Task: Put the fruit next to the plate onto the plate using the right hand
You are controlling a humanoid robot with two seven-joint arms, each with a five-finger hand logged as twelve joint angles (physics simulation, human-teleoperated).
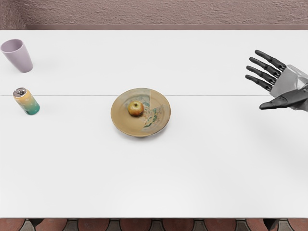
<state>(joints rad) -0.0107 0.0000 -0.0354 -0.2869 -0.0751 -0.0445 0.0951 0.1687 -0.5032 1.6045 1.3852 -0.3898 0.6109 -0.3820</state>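
Note:
A small yellow-red apple (pixel 136 108) sits upright on the tan, patterned plate (pixel 158 125) in the middle of the white table, slightly left of the plate's centre. My right hand (pixel 270 84) hovers at the right edge of the head view, far to the right of the plate. Its dark fingers (pixel 263 67) are spread and it holds nothing. My left arm does not show.
A lilac cup (pixel 17 55) stands at the far left of the table. Below it a yellow-and-teal drinks can (pixel 26 101) stands upright. A brown wall runs behind the table's far edge.

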